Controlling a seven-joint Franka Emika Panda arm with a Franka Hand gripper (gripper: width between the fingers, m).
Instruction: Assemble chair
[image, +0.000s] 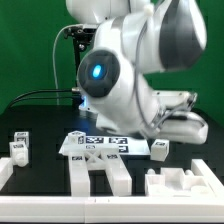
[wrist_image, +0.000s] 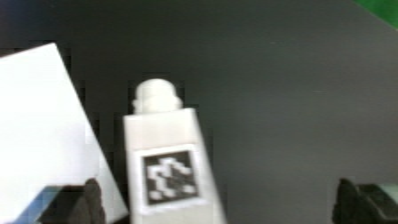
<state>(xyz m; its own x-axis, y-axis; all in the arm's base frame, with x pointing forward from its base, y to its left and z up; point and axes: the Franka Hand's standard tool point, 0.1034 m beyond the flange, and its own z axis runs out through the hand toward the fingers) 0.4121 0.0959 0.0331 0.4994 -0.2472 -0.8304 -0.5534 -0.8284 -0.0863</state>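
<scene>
Over the black table (wrist_image: 267, 90), the jaws stand wide open, holding nothing, a white tagged chair leg (wrist_image: 169, 150) with rounded tip between them.

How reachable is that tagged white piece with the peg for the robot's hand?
Probably yes: the hand is open, its fingers stand on either side of the piece, and nothing covers it.

We see a green backdrop (image: 25, 45) filling the upper left of the frame in the ext. view, evenly lit. Below it a black surface (image: 40, 125) spans the lower half. A thin dark cable (image: 40, 95) arcs across mid-left, approx. where backdrop meets surface.
</scene>
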